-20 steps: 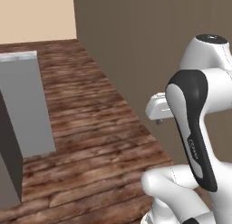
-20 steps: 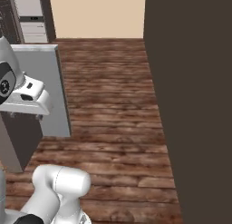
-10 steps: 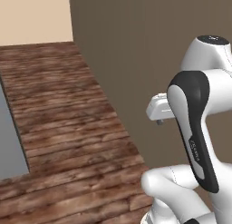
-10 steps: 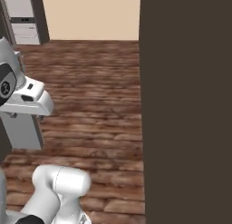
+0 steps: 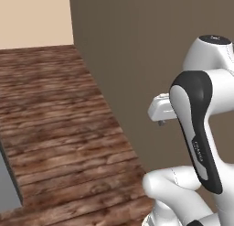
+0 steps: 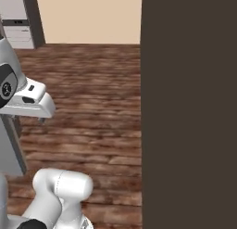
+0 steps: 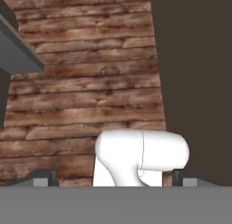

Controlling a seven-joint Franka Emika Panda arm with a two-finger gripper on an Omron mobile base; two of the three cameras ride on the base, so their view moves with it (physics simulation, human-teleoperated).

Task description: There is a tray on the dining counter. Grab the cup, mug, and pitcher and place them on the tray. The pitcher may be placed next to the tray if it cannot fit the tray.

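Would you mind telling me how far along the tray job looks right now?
Nothing looks done from here. The gripper is open and empty, facing wood floor beside a dark wall. Cup, mug and pitcher all remain to be fetched and placed.

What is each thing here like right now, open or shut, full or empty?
gripper: open wide, holding nothing.
arm: folded up high above the wooden floor.
grey cabinet: standing upright on the floor; too little shows to tell open or shut.
white drawers: far off, look shut.
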